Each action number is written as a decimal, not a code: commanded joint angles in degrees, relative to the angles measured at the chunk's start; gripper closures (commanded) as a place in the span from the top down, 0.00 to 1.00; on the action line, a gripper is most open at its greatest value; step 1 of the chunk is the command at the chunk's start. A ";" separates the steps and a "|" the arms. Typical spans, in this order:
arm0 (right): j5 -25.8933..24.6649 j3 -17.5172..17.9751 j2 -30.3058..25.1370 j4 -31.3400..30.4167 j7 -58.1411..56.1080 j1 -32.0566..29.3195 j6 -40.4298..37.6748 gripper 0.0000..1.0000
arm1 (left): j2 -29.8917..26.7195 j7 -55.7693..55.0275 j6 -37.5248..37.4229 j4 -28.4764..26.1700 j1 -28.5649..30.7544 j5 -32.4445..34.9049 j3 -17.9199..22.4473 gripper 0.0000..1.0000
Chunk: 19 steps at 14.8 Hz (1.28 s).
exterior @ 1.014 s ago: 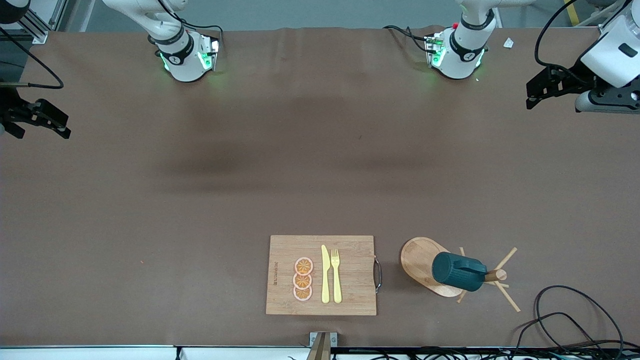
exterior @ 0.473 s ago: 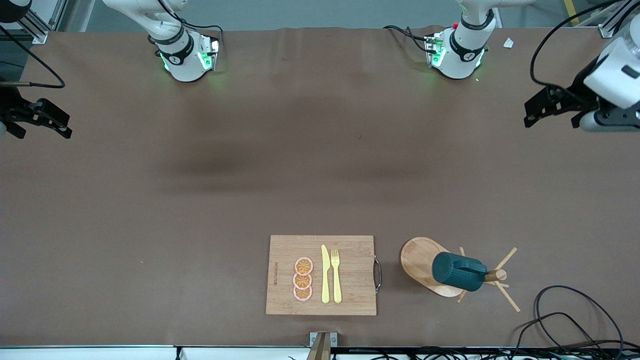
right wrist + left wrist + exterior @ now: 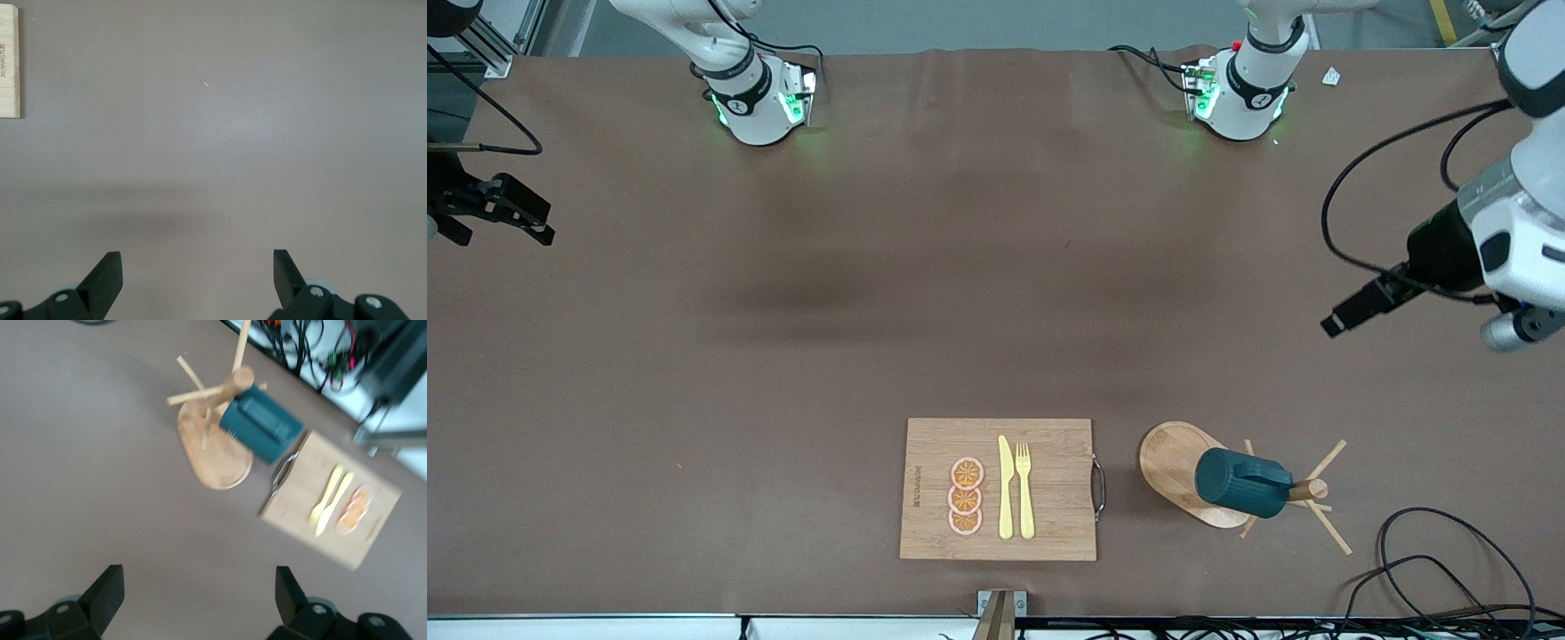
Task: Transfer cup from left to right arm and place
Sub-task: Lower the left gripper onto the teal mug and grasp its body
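Observation:
The dark teal cup [image 3: 1243,483] hangs tilted on a peg of a wooden mug tree [image 3: 1176,464], close to the table's edge by the front camera and toward the left arm's end. My left gripper [image 3: 1343,318] hovers open over bare table, apart from the cup. The left wrist view shows the cup [image 3: 260,432] well ahead of that gripper [image 3: 200,587], whose fingers hold nothing. My right gripper [image 3: 503,233] waits open and empty over the right arm's end of the table. In the right wrist view it [image 3: 198,270] has only bare table between its fingers.
A wooden board [image 3: 1049,498] lies beside the mug tree, carrying a yellow knife [image 3: 1005,487], a yellow fork [image 3: 1024,489] and three orange slices [image 3: 966,496]. Black cables [image 3: 1432,560] loop at the table corner near the mug tree.
The left arm has swung its gripper across the table's end, closer to the mug tree. The right arm and the cup have not moved.

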 commanded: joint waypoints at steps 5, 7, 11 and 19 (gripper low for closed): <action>0.77 0.15 -0.77 -0.13 -0.82 -0.29 -0.60 1.00 | 10.94 -19.52 15.08 3.36 -1.23 -1.86 -1.29 1.00; 0.77 0.24 -0.77 -0.13 -0.82 -0.28 -0.60 1.00 | 12.97 -20.84 17.61 3.28 -1.31 -4.57 -1.29 1.00; 0.77 0.24 -0.77 -0.13 -0.82 -0.28 -0.60 1.00 | 16.92 -24.70 22.81 3.10 -1.84 -6.69 -1.29 1.00; 0.77 0.24 -0.86 -0.13 -0.82 -0.28 -1.03 1.00 | 20.62 -31.48 30.01 3.36 -1.84 -13.10 -1.37 1.00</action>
